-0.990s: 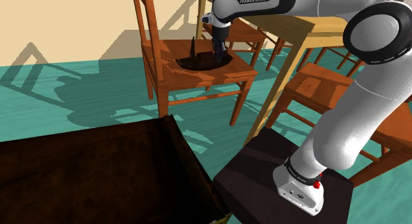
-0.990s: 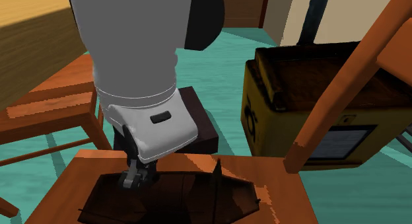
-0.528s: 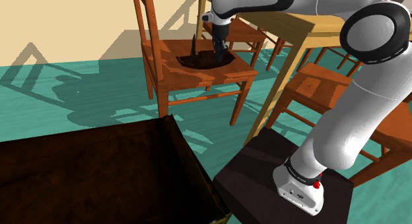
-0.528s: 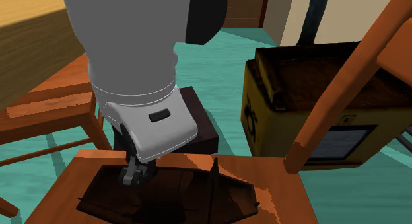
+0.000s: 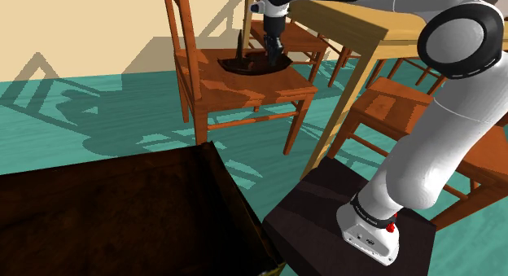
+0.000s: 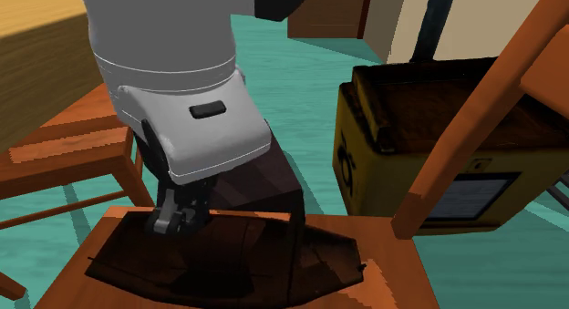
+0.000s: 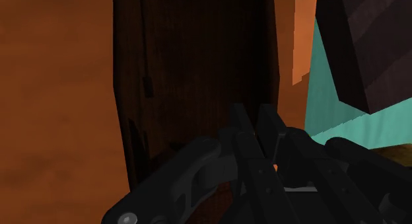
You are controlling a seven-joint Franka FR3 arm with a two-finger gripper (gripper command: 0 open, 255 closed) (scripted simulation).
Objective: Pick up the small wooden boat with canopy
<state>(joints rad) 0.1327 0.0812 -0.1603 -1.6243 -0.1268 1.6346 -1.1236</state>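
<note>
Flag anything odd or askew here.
Nothing looks spilled or broken. The one oddity is a dark boat over a wooden chair's seat, an unusual place for it; the gripper clasps it.

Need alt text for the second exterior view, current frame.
A white robot arm's black two-finger gripper clasps a dark brown boat over an orange-brown wooden chair seat. Behind them, on a teal floor, stand an open yellow case and the arm's dark box stand.

Dark, matt wood with faint grain on the boat (image 6: 237, 262). Smooth orange wood on the chair seat (image 5: 252, 91); glossy white shell on the arm (image 5: 456, 128).
</note>
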